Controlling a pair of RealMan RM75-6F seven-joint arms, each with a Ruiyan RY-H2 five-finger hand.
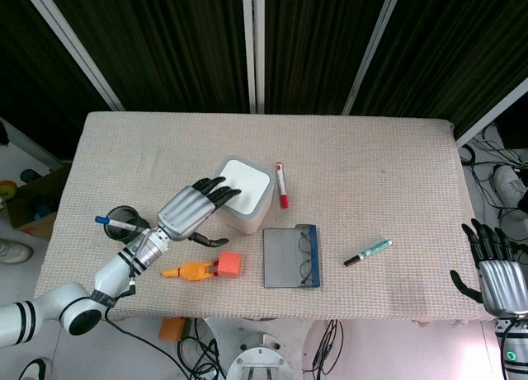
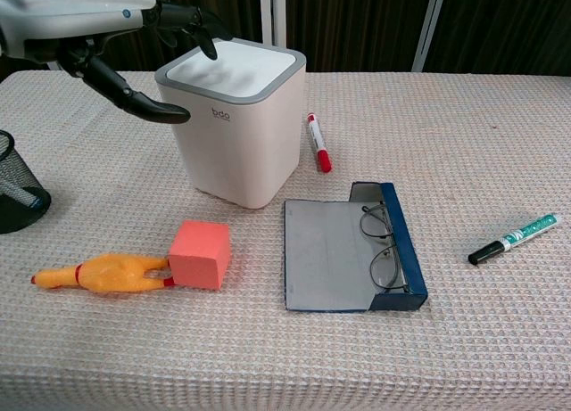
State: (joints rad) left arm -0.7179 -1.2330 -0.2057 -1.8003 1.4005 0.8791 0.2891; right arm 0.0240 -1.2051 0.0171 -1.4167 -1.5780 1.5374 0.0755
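Nearest the viewer, below the left hand [image 1: 191, 211], lie a rubber chicken [image 2: 103, 274] and an orange cube [image 2: 200, 254], touching each other. The left hand holds nothing, fingers spread, fingertips over the near-left edge of the white lidded bin [image 2: 239, 121], thumb beside its wall. Judgement: the reach to the bin is in hand; next comes settling the fingers onto lid or wall. Right of it lies a red marker [image 2: 318, 143]. The right hand [image 1: 500, 273] idles open, well apart.
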